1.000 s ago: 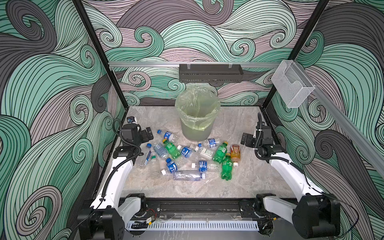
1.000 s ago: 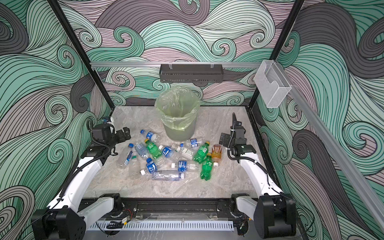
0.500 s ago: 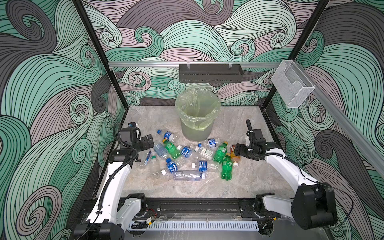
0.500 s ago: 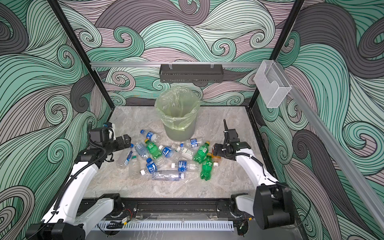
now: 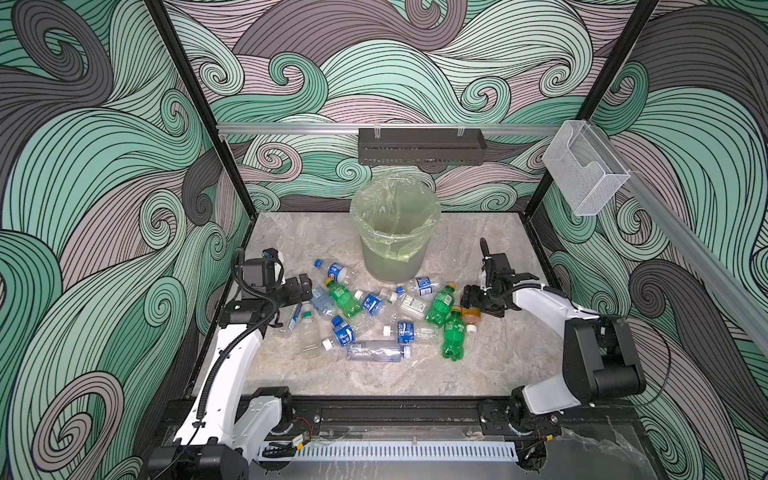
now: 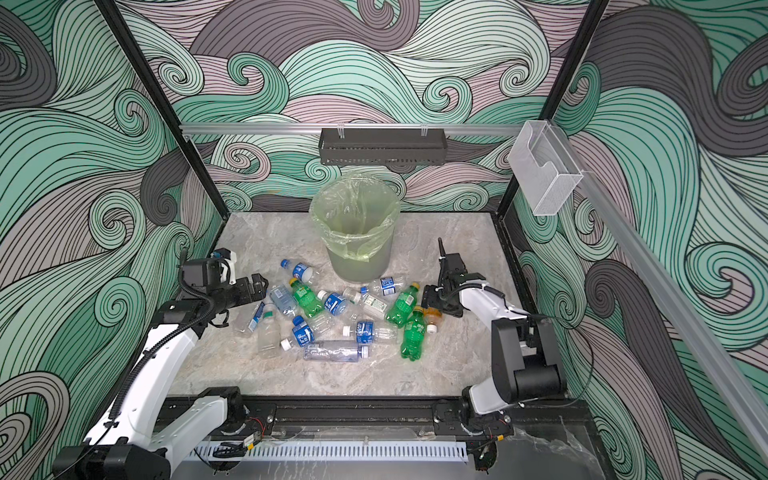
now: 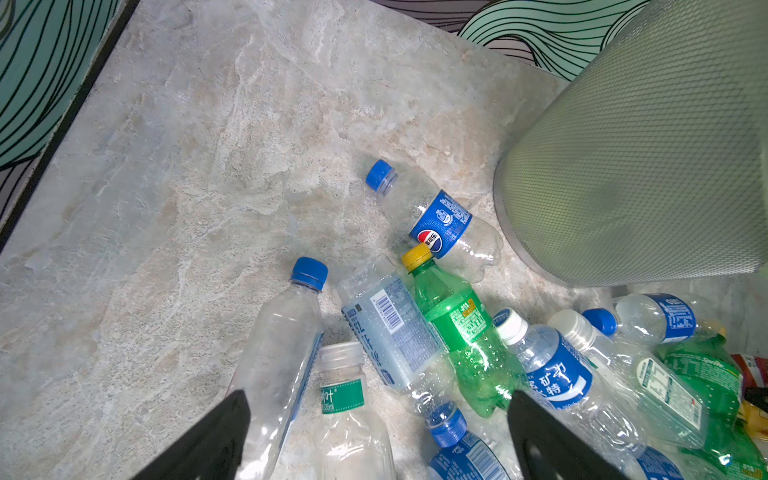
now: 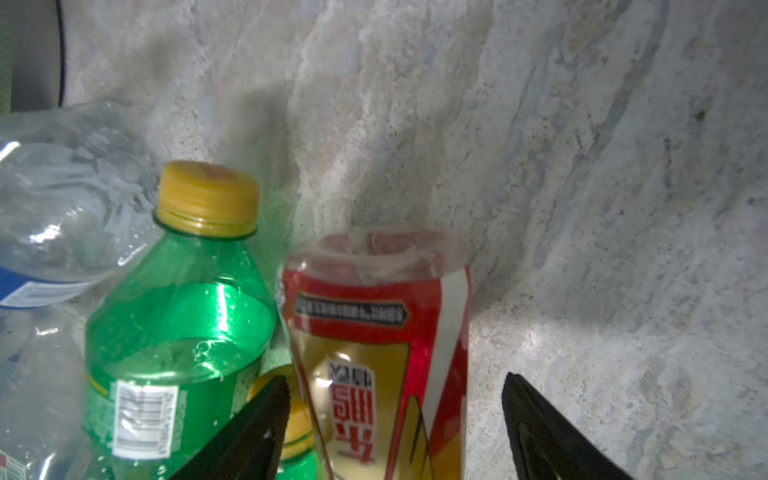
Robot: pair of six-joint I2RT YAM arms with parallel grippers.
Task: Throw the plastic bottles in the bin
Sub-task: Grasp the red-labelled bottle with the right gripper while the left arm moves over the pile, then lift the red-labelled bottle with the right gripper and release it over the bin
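1. Right claw [image 8: 395,380] is straddling the amber bottle [image 8: 374,332] toward the surface's [image 5: 478,374] right edge, jaws part-open and not yet gripping.
2. Left claw [image 7: 378,401] is hanging wide open and empty, lining up a pick.
3. The plastic bottles [image 5: 344,297] are lying mid-surface, and the bin [image 5: 390,262] is standing by the far edge, seemingly reachable by both arms.

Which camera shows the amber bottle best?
Right wrist view: the amber bottle sits close up between the fingers of the right claw. Both top views show the bottle small, partly under that claw. Left wrist: a sliver at best.
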